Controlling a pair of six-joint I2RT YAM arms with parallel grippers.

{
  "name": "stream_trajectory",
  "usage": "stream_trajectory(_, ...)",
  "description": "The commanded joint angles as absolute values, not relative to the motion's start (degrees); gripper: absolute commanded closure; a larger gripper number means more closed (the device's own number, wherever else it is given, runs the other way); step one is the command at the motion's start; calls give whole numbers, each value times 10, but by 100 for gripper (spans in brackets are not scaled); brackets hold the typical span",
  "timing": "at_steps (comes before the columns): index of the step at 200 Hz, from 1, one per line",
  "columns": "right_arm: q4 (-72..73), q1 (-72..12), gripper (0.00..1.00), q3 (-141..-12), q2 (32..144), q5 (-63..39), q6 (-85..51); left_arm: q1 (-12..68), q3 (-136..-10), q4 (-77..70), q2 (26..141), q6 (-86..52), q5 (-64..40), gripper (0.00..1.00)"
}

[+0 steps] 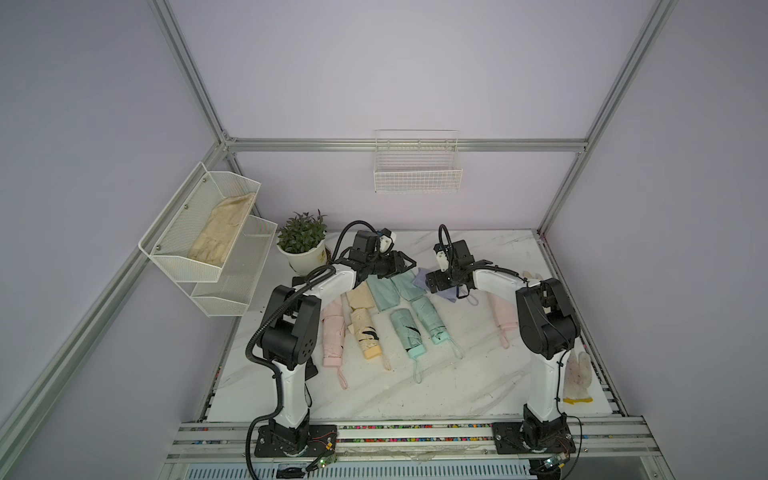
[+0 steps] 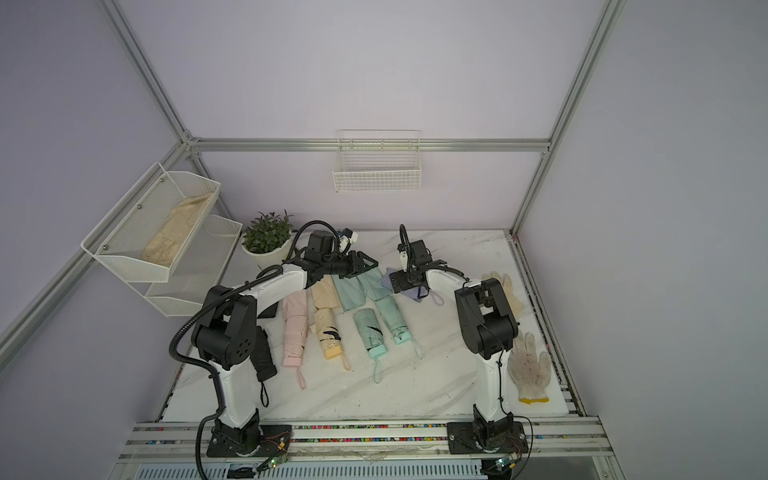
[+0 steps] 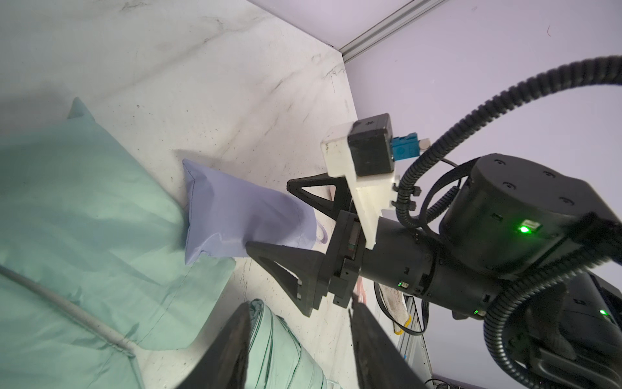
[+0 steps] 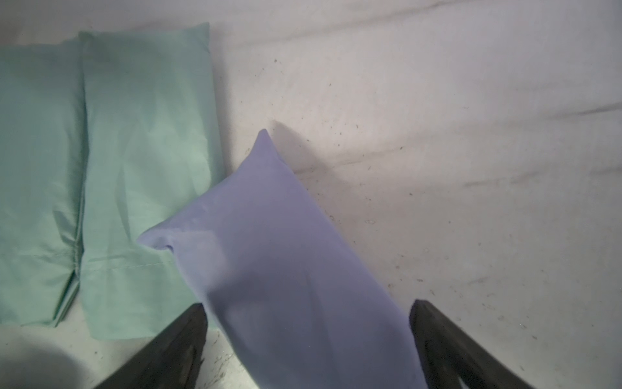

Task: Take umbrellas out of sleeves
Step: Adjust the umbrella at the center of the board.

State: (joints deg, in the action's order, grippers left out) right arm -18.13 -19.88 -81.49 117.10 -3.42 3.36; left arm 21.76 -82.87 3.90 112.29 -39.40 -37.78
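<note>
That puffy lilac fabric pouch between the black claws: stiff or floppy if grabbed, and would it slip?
The lilac fabric sleeve bulges roundly, so it is probably full and should feel firm, not floppy. Its smooth cloth may slide over the contents when the right gripper squeezes. The pointed end corners look empty and limp.

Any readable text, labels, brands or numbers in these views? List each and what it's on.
No readable text in any view.
Yellow umbrella: black marks on the fabric, too blurred to read as letters.
Mint umbrella with a black mark: unreadable too.
Small circuit boards by the front rail: too small to read.
</note>
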Motion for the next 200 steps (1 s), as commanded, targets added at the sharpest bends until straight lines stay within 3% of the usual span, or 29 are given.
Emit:
stream_trajectory(1,-205,-202,3,-824,1190,-20,61,215,-819,23,1118,-388,-389,52)
stream_trajectory(33,-217,-207,4,-835,1208,1,49,215,-820,23,1120,-388,-390,52)
stream_trajectory(49,-220,-206,10,-841,1215,11,34,215,-821,23,1121,-390,-390,52)
stream_trajectory(63,-218,-206,21,-840,1215,24,30,215,-821,23,1121,-391,-392,52)
stream_trajectory(112,-212,-203,24,-836,1206,14,14,215,-822,26,1119,-389,-392,52)
stream_trajectory(136,-218,-194,33,-838,1203,15,-27,215,-825,27,1122,-390,-392,52)
stream_trajectory(200,-248,-188,28,-788,1154,-10,-173,233,-896,45,1198,-397,-415,52)
